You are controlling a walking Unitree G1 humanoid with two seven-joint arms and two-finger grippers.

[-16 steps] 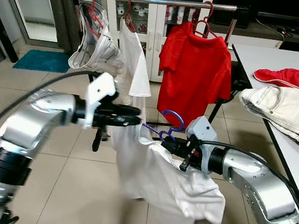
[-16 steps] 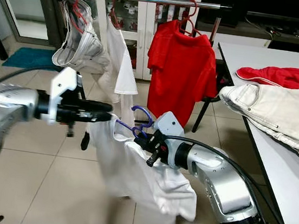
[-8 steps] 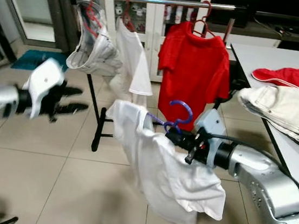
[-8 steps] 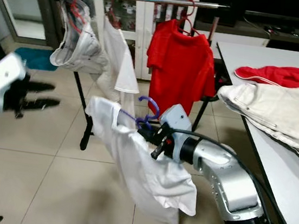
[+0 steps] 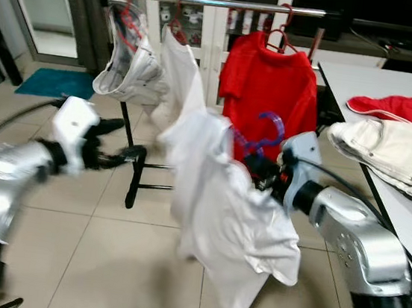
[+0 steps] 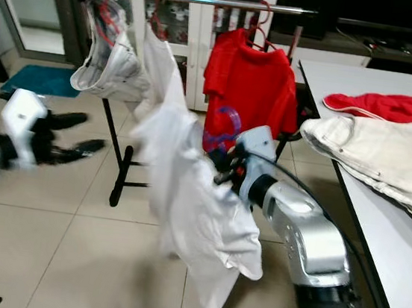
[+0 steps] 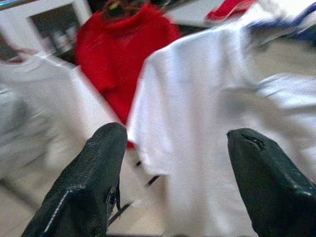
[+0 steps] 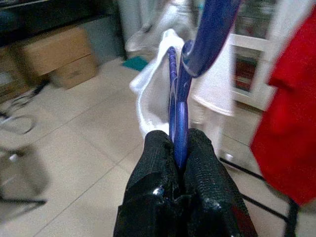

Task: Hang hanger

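The right gripper pinched a blue hanger carrying a white T-shirt, held near the middle of the scene, below the far clothes rail and in front of a hung red T-shirt. The left gripper, fingers spread and empty, was at left.

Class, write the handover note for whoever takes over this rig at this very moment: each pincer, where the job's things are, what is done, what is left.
Right pincer: shut on the blue hanger, which carries the white T-shirt, held up in front of the rack, below the rail.
Left pincer: open, holding nothing, out to the left of the shirt.
On the rail: red T-shirt, a white garment and pale trousers.
Done: shirt on hanger, lifted.
Left: hook the hanger over the rail, perhaps in the gap beside the red T-shirt, then release.
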